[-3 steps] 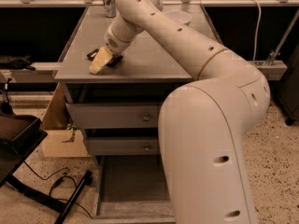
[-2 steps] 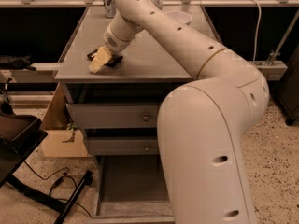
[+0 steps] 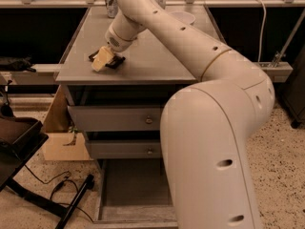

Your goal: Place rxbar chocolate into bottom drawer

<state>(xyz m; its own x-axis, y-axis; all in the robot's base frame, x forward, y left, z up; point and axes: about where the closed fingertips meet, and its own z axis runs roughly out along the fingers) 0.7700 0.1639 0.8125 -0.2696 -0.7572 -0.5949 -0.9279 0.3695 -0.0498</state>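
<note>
Reaching up from the lower right of the camera view, the robot's pale arm bends over the grey bench (image 3: 152, 63) and brings the gripper (image 3: 101, 62) down onto its left front part, close to the front edge. Under the gripper lies the rxbar chocolate (image 3: 117, 61), flat on the bench top, seen only as dark ends sticking out on either side of the tan gripper tip. Its long axis runs roughly left to right, nearly along the bench's front edge, with the right end a little nearer the front. The jaws are shut, but whether they hold the bar cannot be told. At the back of the bench stand a drinks can (image 3: 110, 0) and, to its right, a pale bowl (image 3: 182, 17), both well apart from the bar. Below the top sit two shallow drawers, each with a small round knob (image 3: 149, 120), both shut. The bottom drawer (image 3: 133, 182) is pulled out towards the camera, its worn grey floor partly hidden by the arm.
</note>
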